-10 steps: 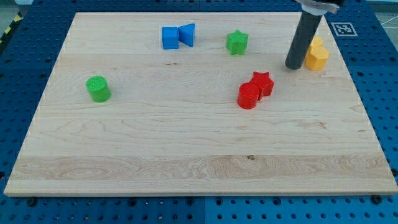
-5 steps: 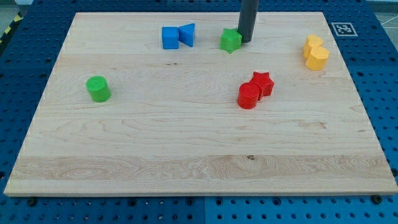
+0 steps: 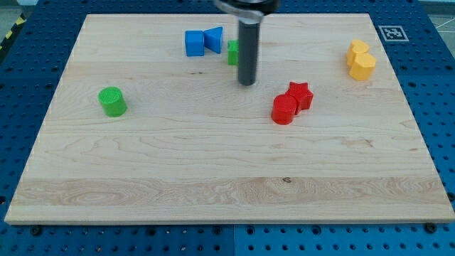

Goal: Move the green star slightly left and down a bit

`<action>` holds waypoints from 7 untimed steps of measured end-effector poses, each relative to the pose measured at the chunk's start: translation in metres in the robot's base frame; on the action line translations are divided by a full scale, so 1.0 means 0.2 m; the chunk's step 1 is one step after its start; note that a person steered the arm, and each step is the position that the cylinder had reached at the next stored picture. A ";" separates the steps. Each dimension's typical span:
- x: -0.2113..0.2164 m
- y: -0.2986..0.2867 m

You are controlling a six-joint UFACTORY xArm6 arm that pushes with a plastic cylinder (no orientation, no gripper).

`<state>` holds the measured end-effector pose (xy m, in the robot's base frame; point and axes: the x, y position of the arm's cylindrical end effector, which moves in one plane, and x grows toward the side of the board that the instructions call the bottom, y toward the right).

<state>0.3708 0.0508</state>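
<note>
My tip (image 3: 247,83) sat on the board (image 3: 213,178) in the upper middle of the frame, rod running straight up from it to the top edge. No jaws on this rig, just the bare rod end resting on the wood, nothing held.

Green star (image 3: 232,52) was mostly hidden behind the rod: only a green sliver showed on the rod's left edge, above the tip. Shape couldn't be confirmed from that sliver. Couldn't tell whether rod and star were touching, since they overlapped in this view.

Other blocks:
- 2 blue pieces in the upper left-centre, touching each other: blue cube (image 3: 193,43) on the left, blue triangle (image 3: 212,39) on the right. The triangle was just left of the green sliver, small gap between.
- green cylinder (image 3: 112,101) alone at the left of the frame, well apart from everything.
- red cylinder (image 3: 284,109) and red star (image 3: 300,94) touching, right of centre, star up and to the right of the cylinder. Both were right of and slightly below the tip, near but clear of it.
- 2 yellow blocks at the upper right, touching: upper yellow block (image 3: 357,50) and lower yellow block (image 3: 362,66). Exact shapes were hard to make out.

The board lay on a blue perforated table (image 3: 441,107), with a black-and-white marker tag (image 3: 392,33) off the board's upper right corner.
</note>
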 end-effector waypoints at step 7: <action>0.32 -0.10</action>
